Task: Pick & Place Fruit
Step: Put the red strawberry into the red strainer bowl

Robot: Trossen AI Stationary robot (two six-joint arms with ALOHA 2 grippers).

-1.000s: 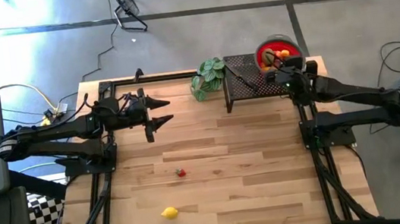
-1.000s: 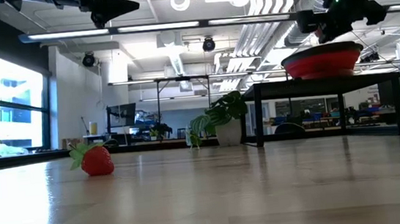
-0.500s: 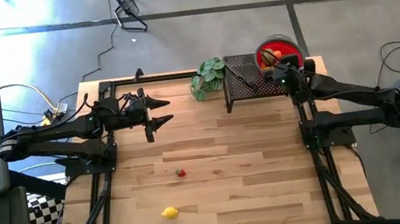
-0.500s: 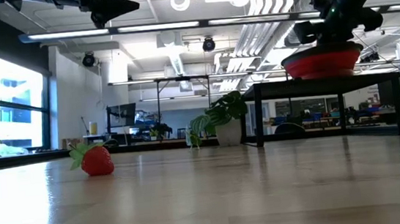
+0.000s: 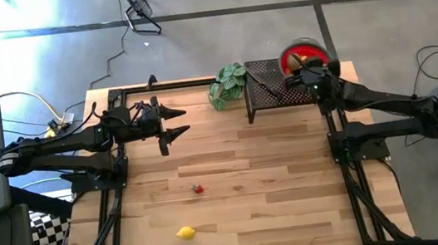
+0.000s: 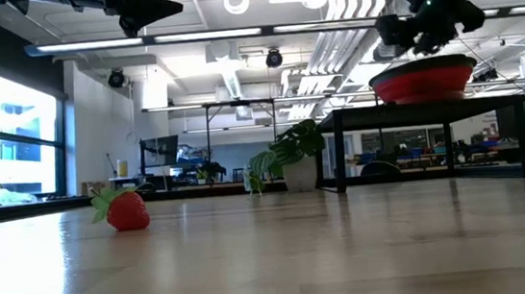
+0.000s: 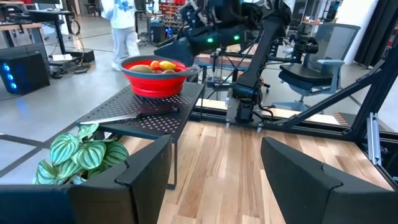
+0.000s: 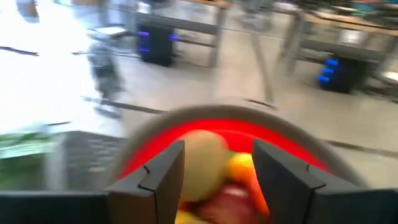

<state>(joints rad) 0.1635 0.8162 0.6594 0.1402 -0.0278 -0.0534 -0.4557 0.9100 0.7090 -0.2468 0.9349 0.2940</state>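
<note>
Landmark: red bowl (image 5: 304,52) on the black mesh shelf (image 5: 269,83), far-right part of the bench (image 5: 247,211).

Left hand (image 5: 172,121) hovers well to the left of the bowl, above the bench, fingers apart and nothing between them. Arm waiting.

Two fruits not yet placed: strawberry (image 5: 198,189) and, nearer the bench's front edge, lemon (image 5: 186,233). Both lie on the bare wood, well apart from the bowl and to its left.

Leafy plant (image 5: 229,82) stands just left of the shelf.

Right hand (image 5: 312,79) sits at the bowl's near rim; right wrist view shows its fingers (image 8: 149,182) spread over the fruit pile (image 7: 155,65), nothing gripped. The bowl already holds several fruits.

Judged step: release into the bowl is done or finishing. Next move calls for lifting the right hand clear of the rim, or sending the left hand down to the strawberry, which is closer to it, with the fingers centred on that small rounded fruit.
</note>
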